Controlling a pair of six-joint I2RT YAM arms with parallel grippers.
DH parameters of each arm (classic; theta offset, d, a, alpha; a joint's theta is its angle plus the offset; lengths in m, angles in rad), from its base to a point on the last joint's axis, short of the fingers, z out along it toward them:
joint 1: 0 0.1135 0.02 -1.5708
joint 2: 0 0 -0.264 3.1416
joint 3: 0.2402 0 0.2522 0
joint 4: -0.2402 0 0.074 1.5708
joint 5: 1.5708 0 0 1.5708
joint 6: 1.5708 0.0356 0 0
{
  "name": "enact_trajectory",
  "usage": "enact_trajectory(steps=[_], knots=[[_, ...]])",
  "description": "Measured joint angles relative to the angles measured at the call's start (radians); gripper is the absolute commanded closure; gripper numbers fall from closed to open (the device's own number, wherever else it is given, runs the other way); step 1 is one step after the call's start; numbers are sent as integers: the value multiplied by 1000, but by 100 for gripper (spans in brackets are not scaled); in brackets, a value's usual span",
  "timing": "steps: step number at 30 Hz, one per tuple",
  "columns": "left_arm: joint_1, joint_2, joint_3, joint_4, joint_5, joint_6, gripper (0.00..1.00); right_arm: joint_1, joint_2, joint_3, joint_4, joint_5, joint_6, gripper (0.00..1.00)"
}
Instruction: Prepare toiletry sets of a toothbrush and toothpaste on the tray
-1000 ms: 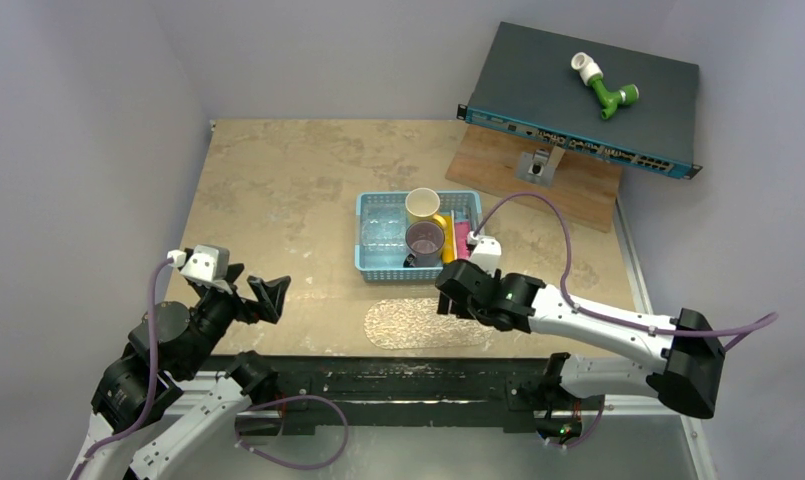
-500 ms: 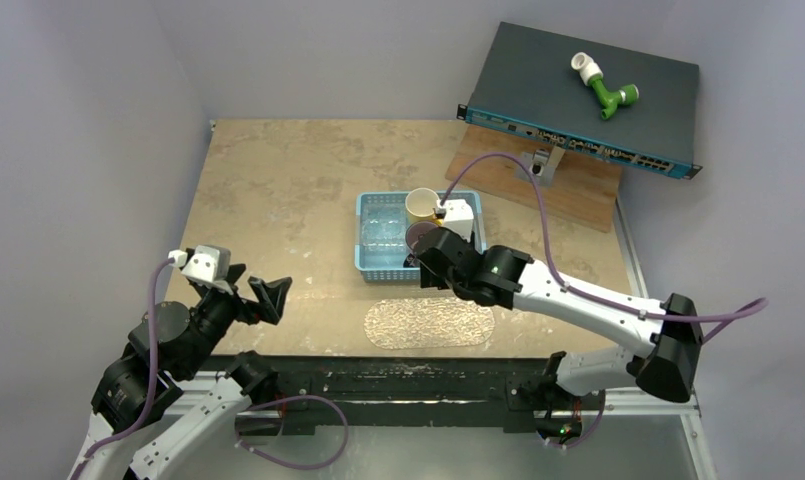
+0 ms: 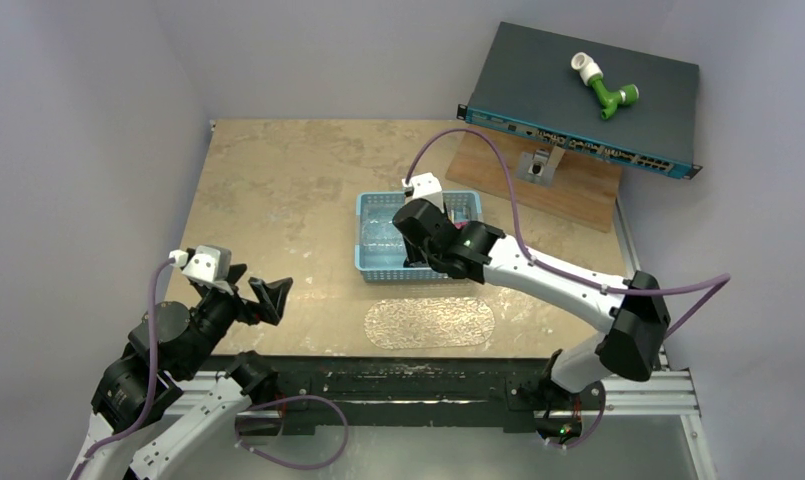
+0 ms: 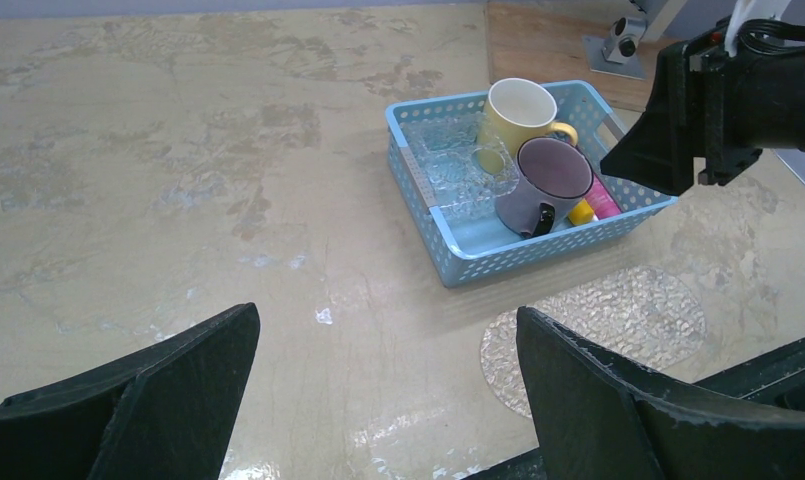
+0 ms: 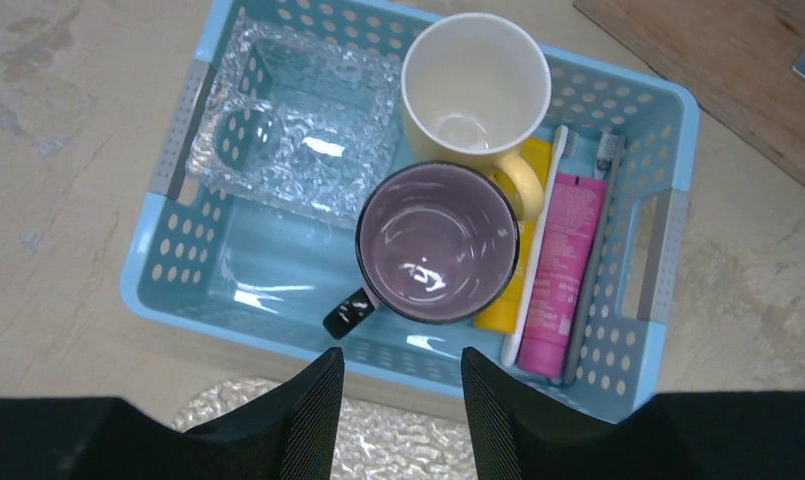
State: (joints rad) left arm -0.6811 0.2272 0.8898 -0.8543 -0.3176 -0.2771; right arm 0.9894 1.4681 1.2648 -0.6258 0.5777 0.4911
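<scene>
The right gripper (image 3: 415, 258) has swung away from its spot off the right near corner of the basket (image 3: 370, 262), toward the far edge of the table. It now hangs over the basket's near wall, hiding the purple mug (image 5: 433, 243) and the yellow mug (image 5: 473, 85) from the overhead view. Its arm has stretched out to the left, the elbow (image 3: 633, 325) drawn in from the table's right edge, and its cable (image 3: 466, 131) now arcs up toward the far edge.

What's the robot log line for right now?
right claw: open, above basket | left claw: open, far left | pink toothpaste, toothbrush: in basket | tray: no set yet
</scene>
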Motion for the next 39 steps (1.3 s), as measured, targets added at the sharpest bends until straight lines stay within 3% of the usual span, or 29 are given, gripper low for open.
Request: enact_trajectory(steps=[11,26,39], knots=[[0,-3,0,0,0,0,0,-33,214,212,48,-34,-5,55],[0,-20,0,0,0,0,0,-40,515,436,6,-37,163,55],[0,-32,0,0,7,0,0,-69,573,472,-21,-18,263,56]])
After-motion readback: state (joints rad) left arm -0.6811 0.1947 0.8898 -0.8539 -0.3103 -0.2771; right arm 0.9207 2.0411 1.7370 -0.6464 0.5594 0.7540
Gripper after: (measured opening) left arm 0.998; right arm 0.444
